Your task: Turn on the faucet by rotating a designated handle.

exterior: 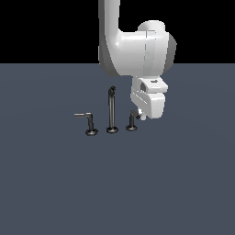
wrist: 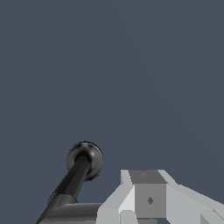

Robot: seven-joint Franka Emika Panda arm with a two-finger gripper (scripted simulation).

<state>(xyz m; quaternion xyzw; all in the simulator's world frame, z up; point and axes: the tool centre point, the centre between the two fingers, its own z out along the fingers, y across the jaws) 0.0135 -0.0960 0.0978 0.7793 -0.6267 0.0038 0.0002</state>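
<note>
Exterior view, from its left to its right: the big handle [exterior: 88, 122] with its long lever, then the spout [exterior: 111, 111] standing upright on the floor [exterior: 55, 183], then the handle [exterior: 132, 121], the small one the task means, on its round base. The three stand in a row, close together, as one faucet. The gripper [exterior: 143, 115] hangs low just to that view's right of the handle, its tip at the height of the short lever and seemingly touching it, though the white body hides the contact.

Wrist view shows the handle [wrist: 78, 181] from above: the round base, the dark post rising toward the camera, and the lever running across to a grey finger [wrist: 148, 197] that appears to press against its end. Only that one finger shows clearly, so I cannot tell whether the fingers are apart or together.

By my reading, the approach is done and the arm is placed to push. What is left is the turn itself; nothing here shows how far the lever has swung.
</note>
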